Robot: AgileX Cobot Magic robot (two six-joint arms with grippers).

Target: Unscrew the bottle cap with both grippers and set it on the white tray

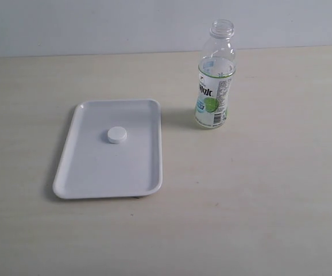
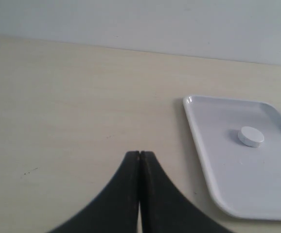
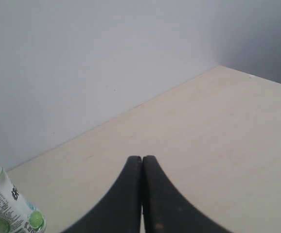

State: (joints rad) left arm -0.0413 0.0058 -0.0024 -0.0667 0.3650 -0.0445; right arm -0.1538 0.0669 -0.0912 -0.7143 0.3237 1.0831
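Well, pale wood tabletop (image 1: 258, 201) w/ plain grey wall (image 1: 97, 23) behind (left fingers (image 2: 123, 196), right fingers (image 3: 126, 196) both together, empty).

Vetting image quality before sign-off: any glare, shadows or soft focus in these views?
Exterior view: soft, even light, sharp throughout; the bottle and white tray cast only faint shadows. Left wrist view: the shut left gripper is a dark, soft-edged shape; a small glint on the tray's corner. Right wrist view: the right gripper equally soft; wall darkens toward the corner.
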